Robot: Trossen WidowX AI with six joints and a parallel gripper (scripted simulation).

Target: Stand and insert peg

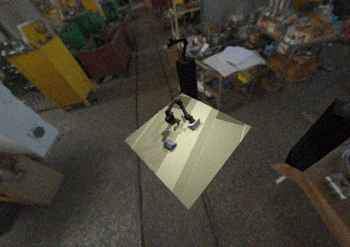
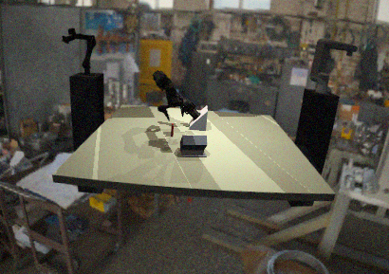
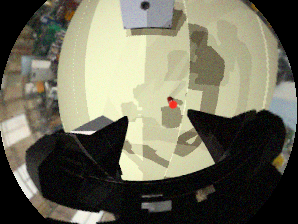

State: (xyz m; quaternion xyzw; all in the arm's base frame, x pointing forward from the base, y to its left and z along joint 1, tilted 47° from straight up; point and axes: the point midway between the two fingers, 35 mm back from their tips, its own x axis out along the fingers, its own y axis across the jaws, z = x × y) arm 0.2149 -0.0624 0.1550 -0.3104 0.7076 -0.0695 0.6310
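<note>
The red peg (image 2: 172, 130) (image 1: 175, 128) stands upright on the table (image 2: 266, 172), free of the fingers. In the wrist view I see it end-on as a small red dot (image 3: 173, 103), and I cannot make out its white band. My gripper (image 2: 164, 111) (image 1: 172, 121) (image 3: 158, 115) is open and empty. It hangs well above the peg and a little to one side, pointing down. The grey sloped panel (image 1: 170, 144) (image 2: 194, 143) sits further out on the table. Its single dark hole (image 3: 144, 6) faces the arm.
A pale wedge-shaped block (image 2: 201, 119) (image 1: 194, 124) stands by the arm's base, close to the peg. Two black pedestals (image 2: 86, 107) (image 2: 315, 124) with robot arms flank the table. The arm's shadows fall on the table around the peg.
</note>
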